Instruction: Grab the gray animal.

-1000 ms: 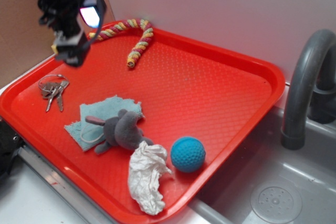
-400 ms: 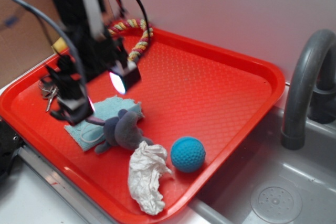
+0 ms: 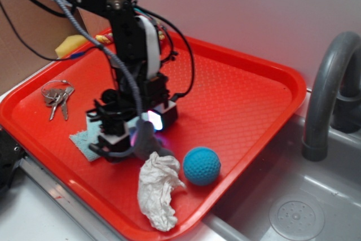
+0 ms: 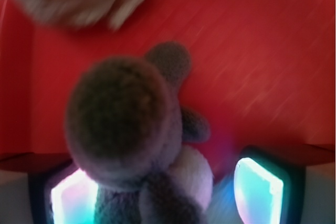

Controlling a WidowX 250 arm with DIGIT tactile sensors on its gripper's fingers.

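- Red tray (image 3: 242, 100): occupies most of the exterior view, textured surface, lying beside a gray sink (image 3: 293, 207) with a dark gray faucet (image 3: 327, 83) at the right
- Robot arm (image 3: 132, 43): black with a white panel and looped cables, reaching down from the upper left to the front part of the tray
- Gripper (image 3: 127, 134): lowered onto the tray, with lit pads glowing at its base; in the wrist view the two fingers (image 4: 257, 187) stand on either side of the plush, and whether they press on it cannot be told
- Crumpled white tissue (image 3: 158, 190): at the tray's front edge, just beside the plush
- Gray animal (image 3: 148, 142): on the front part of the tray, largely hidden by the gripper in the exterior view; the wrist view shows its rounded body (image 4: 126, 124) between the fingers, blurred
- Light-blue cloth (image 3: 84, 142): only a corner shows beside the gripper
- Blue ball (image 3: 201, 166): on the tray, right of the tissue, near it
- Keys (image 3: 56, 97): at the tray's left side, well apart from the gripper
- Yellow sponge (image 3: 73, 44): beyond the tray's far left rim
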